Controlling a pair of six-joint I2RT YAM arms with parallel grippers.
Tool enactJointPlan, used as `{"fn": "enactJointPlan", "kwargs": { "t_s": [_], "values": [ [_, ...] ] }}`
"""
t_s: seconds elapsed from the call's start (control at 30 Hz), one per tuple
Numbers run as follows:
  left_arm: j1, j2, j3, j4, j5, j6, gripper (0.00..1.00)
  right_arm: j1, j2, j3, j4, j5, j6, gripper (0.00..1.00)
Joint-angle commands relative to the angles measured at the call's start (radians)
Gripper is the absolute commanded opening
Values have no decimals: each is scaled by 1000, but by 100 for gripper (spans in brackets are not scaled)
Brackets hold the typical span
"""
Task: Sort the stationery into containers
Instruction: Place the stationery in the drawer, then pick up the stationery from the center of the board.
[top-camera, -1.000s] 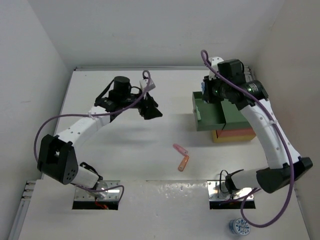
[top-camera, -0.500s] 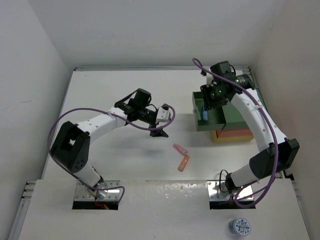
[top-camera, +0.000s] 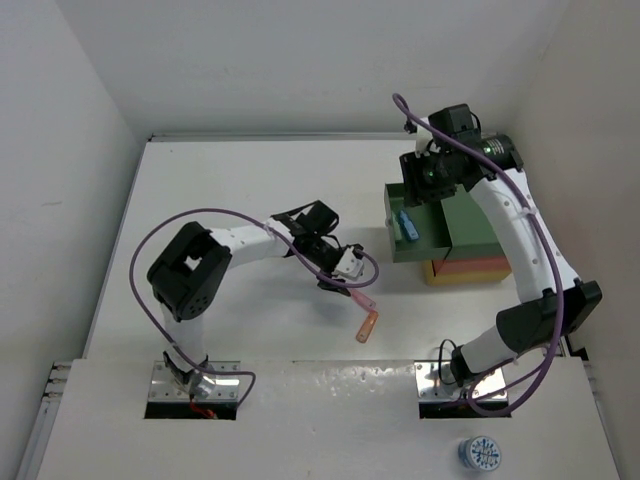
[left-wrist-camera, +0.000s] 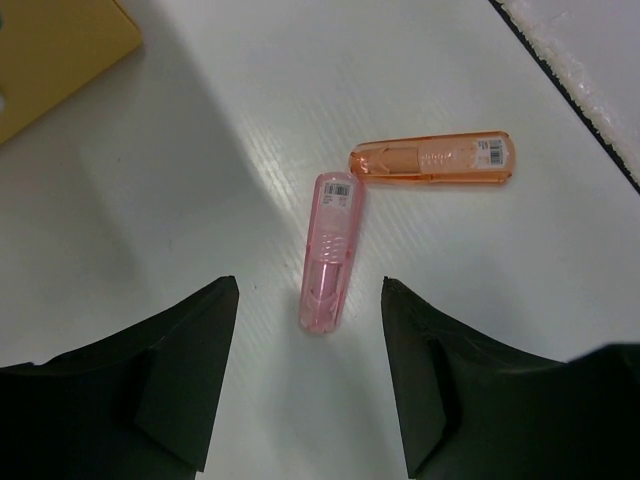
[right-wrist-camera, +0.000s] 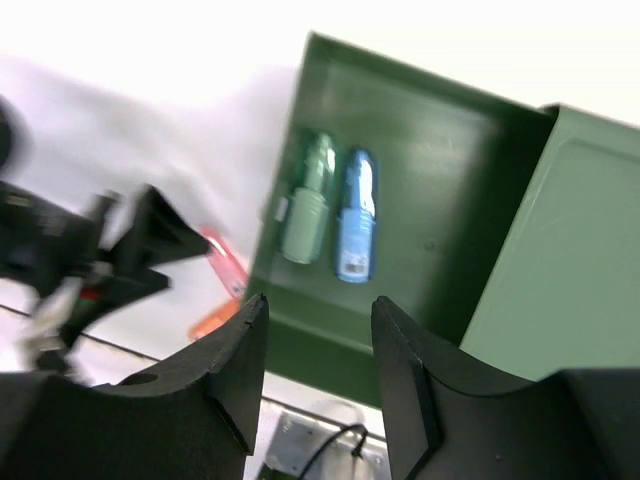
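Pink marker (left-wrist-camera: 328, 255) lies flat on the worktop (left-wrist-camera: 200, 150) outside the green tray (right-wrist-camera: 450, 180), one end just beside an orange marker (left-wrist-camera: 432, 158). Left claw (left-wrist-camera: 308, 300) hangs spread over it, a finger on either side, so picking up pink looks like the step in hand. Next it should drop straight and close across the barrel without nudging orange. Right claw (right-wrist-camera: 318, 310), also spread and empty, hovers above the tray, where a blue marker (right-wrist-camera: 355, 215) and a mint marker (right-wrist-camera: 305, 200) lie side by side.
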Motion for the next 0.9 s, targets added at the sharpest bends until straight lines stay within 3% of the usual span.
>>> {"fn": "enactJointPlan", "kwargs": {
  "t_s": [0.0,0.37,0.67,0.87],
  "values": [
    [-27,31,37,9,50,76,65,-6,-21,70,-14,-60,27,45],
    [-85,123,40,18,24,94,65,-20,-9,173,-37,-101,60,46],
    [-76,171,39,133,-16,-3,70,-18,-12,176,-58,-107,66,46],
    [-57,203,66,67,-29,36,65,-18,-12,179,-55,-107,61,46]
  ]
}}
